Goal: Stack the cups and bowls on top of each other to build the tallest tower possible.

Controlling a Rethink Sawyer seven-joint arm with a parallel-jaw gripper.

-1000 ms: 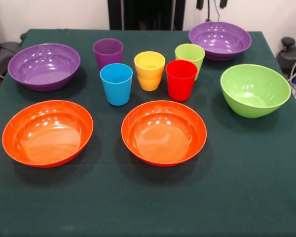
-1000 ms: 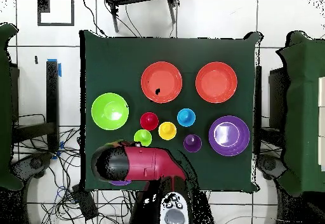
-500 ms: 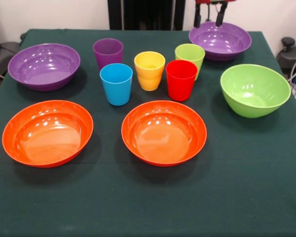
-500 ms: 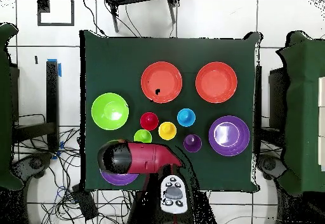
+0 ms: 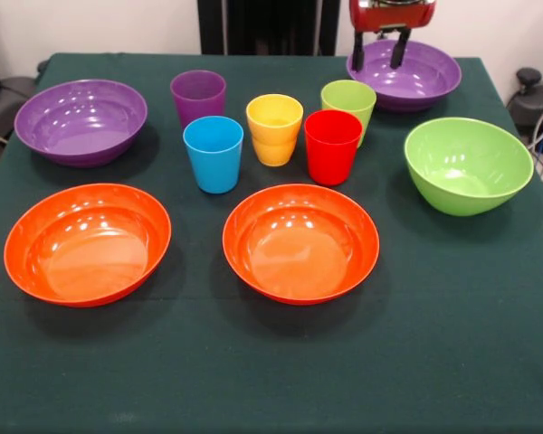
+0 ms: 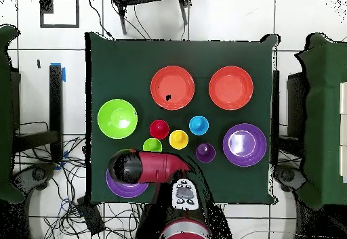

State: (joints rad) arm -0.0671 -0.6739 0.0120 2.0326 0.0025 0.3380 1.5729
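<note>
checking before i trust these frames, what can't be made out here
- Purple bowl by the robot's base: in the overhead view the arm covers most of it.
- Gripper: in the front view its two fingers hang apart over that bowl, but whether they touch it cannot be told; the overhead view hides them under the arm.
- Arm: cut off by the front view's top edge.
- Light green cup: partly behind the red cup in the front view.

A glossy red arm (image 6: pixel 152 167) with a rounded black end carries a dark two-fingered pincer (image 5: pixel 380 52).
</note>
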